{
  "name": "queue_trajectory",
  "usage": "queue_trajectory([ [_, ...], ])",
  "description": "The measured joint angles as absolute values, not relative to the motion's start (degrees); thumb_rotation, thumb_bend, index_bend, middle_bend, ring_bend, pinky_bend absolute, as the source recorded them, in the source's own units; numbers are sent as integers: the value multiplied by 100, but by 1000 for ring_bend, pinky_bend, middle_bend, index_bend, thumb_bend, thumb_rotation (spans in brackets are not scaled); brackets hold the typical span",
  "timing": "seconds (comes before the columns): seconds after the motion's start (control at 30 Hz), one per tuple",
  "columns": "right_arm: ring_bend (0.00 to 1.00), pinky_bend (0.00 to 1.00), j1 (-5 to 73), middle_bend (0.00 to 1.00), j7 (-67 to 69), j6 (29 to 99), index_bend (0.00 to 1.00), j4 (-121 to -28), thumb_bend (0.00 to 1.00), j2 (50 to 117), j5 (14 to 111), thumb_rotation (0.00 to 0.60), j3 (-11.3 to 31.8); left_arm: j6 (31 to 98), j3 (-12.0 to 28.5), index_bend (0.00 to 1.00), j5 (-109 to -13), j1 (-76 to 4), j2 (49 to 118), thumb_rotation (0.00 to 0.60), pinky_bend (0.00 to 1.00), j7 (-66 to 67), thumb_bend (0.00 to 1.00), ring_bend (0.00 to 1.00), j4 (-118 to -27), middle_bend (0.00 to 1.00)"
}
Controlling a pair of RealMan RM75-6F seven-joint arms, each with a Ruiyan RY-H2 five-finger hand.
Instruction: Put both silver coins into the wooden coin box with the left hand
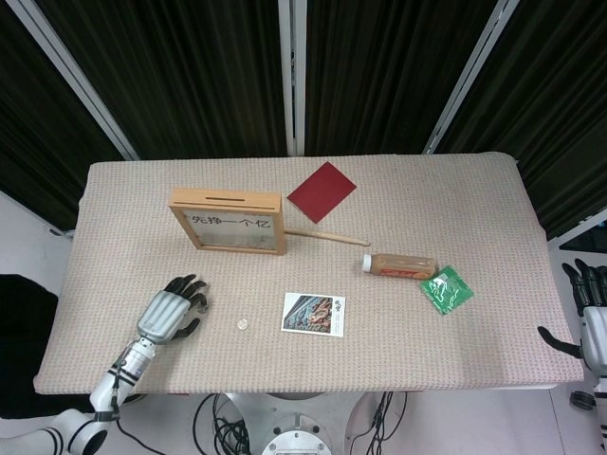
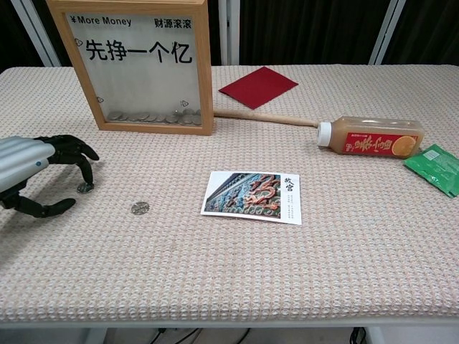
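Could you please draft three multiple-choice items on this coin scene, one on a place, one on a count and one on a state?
1. Where does the red card lie?
A. Behind and to the right of the wooden coin box
B. On the postcard
C. Under the bottle

2. How many silver coins lie loose on the table?
A. None
B. Two
C. Four

3. What is the left hand doing?
A. Dropping a coin into the slot
B. Poised over a coin with fingers spread, holding nothing
C. Gripping the bottle

Key: 1 A, since the head view shows it beyond the box's right corner. 2 B, since the chest view shows one coin under the fingertips and another coin nearer the postcard. 3 B, since nothing is seen in its grasp.
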State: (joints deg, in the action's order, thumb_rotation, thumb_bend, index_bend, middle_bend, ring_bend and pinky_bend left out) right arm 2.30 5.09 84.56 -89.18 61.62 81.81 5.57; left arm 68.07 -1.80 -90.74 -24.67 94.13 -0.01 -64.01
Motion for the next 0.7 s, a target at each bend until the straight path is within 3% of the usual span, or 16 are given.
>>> queue_trajectory([
  [0.7, 0, 0, 191, 0, 560, 8470, 0, -8907, 87, 6139, 8177, 600, 538, 6747, -190, 434, -9080, -2565, 9551, 600, 168, -107, 307, 69, -6225, 173],
])
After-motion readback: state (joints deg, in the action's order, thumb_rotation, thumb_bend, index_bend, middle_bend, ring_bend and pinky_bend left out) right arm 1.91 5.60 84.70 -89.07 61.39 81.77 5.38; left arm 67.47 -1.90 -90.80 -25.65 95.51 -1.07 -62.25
